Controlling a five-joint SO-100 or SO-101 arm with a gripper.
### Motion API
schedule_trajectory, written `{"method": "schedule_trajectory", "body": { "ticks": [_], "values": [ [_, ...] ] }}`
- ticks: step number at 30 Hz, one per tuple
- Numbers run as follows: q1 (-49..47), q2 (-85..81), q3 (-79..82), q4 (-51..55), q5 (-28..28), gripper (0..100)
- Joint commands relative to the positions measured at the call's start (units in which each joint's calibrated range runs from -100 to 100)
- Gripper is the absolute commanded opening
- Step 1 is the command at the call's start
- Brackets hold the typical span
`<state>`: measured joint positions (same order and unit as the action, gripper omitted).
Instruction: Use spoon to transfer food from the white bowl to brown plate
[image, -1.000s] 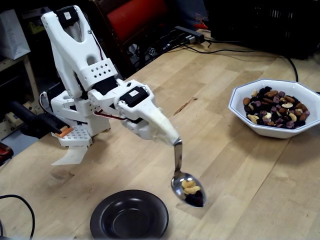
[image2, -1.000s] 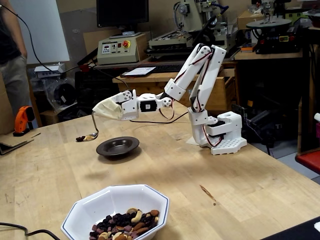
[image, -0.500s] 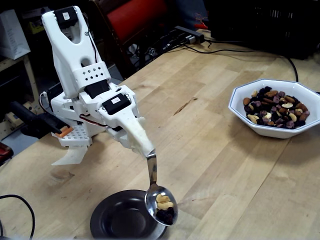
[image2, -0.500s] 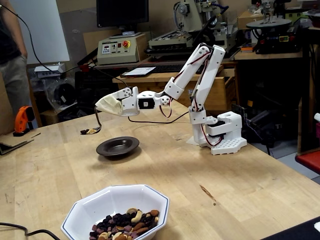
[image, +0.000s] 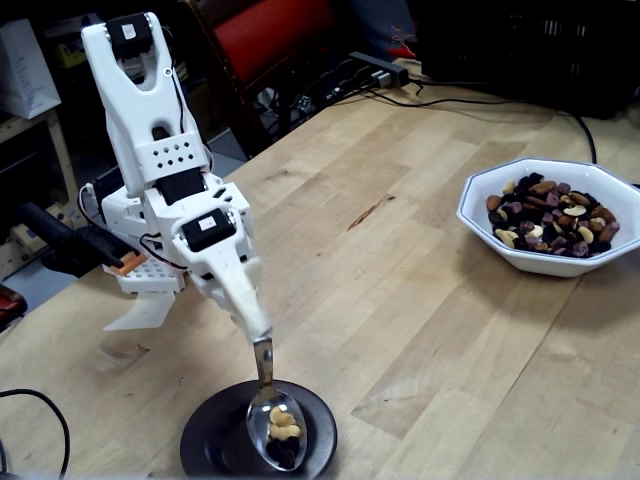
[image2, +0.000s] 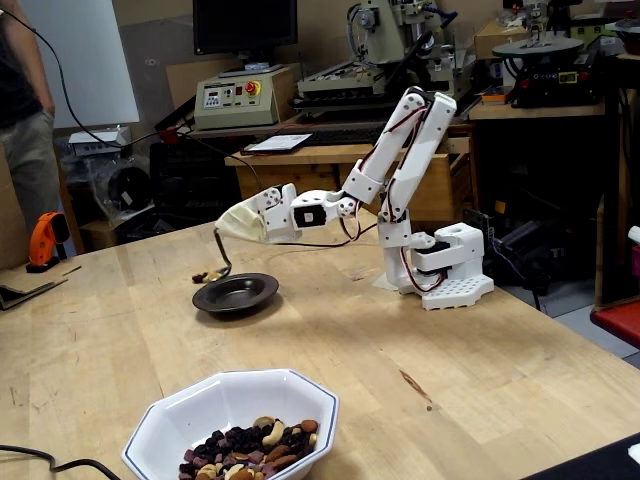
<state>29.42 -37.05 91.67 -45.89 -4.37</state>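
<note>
A shiny metal spoon (image: 272, 432) hangs from the cream-wrapped tip of my white arm, where my gripper (image: 255, 322) holds its short handle; the wrap hides the jaws. The spoon's bowl carries cashews and dark fruit pieces (image: 284, 432) and hovers just above the brown plate (image: 205, 430), over its right half. In the other fixed view the loaded spoon (image2: 214, 273) sits over the left rim of the plate (image2: 262, 298). The white bowl (image: 480, 215) stands far right, holding the rest of the food (image: 555, 215); it is nearest the camera in the other fixed view (image2: 240, 385).
The arm's white base (image: 150, 270) stands at the table's left edge. Black cables (image: 470, 100) run along the far edge behind the bowl. An orange tool stands at the table's far left edge, and a person (image2: 25, 130) stands there.
The arm swung the loaded spoon from the bare table right of the plate to above the plate. The food stayed in the spoon.
</note>
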Motion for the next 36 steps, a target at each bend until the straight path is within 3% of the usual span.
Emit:
{"method": "schedule_trajectory", "body": {
  "ticks": [1,8,25,36],
  "values": [
    [0.7,-9.5,-0.3,0.0,0.0,4],
    [0.8,-17.4,5.3,0.0,0.0,4],
    [1.0,-18.4,6.7,0.0,0.1,4],
    [4.6,-17.7,6.7,0.0,3.1,4]
  ]
}}
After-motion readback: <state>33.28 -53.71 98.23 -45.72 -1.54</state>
